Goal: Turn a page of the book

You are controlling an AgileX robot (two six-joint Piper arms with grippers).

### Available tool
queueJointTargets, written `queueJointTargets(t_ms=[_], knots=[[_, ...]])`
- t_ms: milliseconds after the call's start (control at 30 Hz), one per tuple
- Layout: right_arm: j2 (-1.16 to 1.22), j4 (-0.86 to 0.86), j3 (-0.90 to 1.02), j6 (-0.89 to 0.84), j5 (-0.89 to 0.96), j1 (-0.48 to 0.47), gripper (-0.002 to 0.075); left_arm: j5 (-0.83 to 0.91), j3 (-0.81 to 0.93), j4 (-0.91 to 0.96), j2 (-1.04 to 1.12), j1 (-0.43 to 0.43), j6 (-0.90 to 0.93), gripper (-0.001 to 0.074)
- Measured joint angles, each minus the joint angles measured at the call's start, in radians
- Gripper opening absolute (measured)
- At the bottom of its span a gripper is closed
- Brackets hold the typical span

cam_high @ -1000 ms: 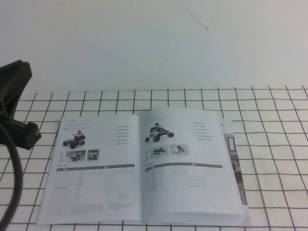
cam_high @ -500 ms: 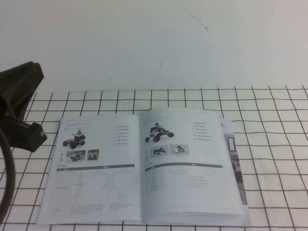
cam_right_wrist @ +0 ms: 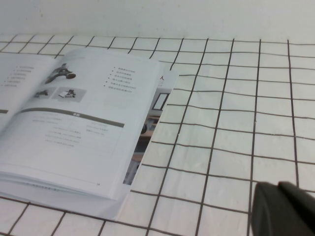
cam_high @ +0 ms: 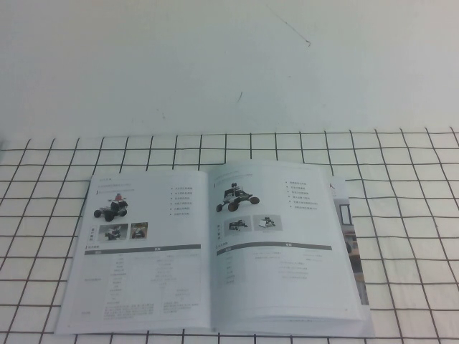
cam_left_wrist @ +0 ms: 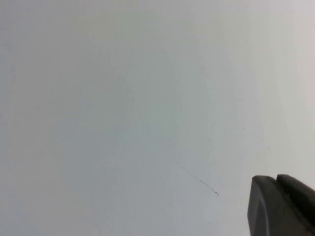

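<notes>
The book (cam_high: 215, 251) lies open and flat on the gridded cloth, near the front edge of the high view. Its left-hand page (cam_high: 143, 244) and right-hand page (cam_high: 280, 244) each show a dark wheeled rover above a grey bar and a faint table. No page is lifted. Neither arm shows in the high view. My left gripper (cam_left_wrist: 276, 179) is shut and empty facing a plain white wall, with the book out of its view. My right gripper (cam_right_wrist: 278, 185) is shut and empty above the cloth, to the right of the book (cam_right_wrist: 74, 123), apart from it.
A white cloth with a black grid (cam_high: 401, 215) covers the table's near part. A plain white wall (cam_high: 229, 64) with a thin dark scratch stands beyond it. Edges of lower pages (cam_high: 351, 236) stick out at the book's right side.
My left arm, dark at the left edge of the high view, shifted slightly and then left that view entirely. The book has not moved.
</notes>
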Motion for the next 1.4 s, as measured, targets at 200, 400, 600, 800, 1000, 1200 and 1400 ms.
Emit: queueJointTargets(t_ms=[200,400,600,800,1000,1200,1400], knots=[[0.0,0.0,0.0,0.002,0.0,0.0,0.0001,-0.016,0.205,0.0,-0.218,0.047,0.014,-0.0003],[0.0,0.0,0.0,0.002,-0.001,0.0,0.0001,-0.052,0.407,0.0,-0.315,0.113,0.016,-0.0003],[0.0,0.0,0.0,0.002,-0.002,0.0,0.0001,-0.086,0.471,0.0,-0.318,0.118,0.016,-0.0003],[0.0,0.0,0.0,0.002,-0.002,0.0,0.0001,-0.096,0.471,0.094,-0.318,0.122,-0.083,-0.0003],[0.0,0.0,0.0,0.002,-0.004,0.0,0.0001,-0.076,0.471,0.98,-0.318,0.122,-0.982,-0.0003],[0.0,0.0,0.0,0.002,-0.004,0.0,0.0001,0.073,0.479,1.513,-0.318,0.123,-1.537,-0.0003],[0.0,0.0,0.0,0.002,-0.004,0.0,0.0001,0.089,0.499,1.563,-0.318,0.188,-1.635,-0.0003]])
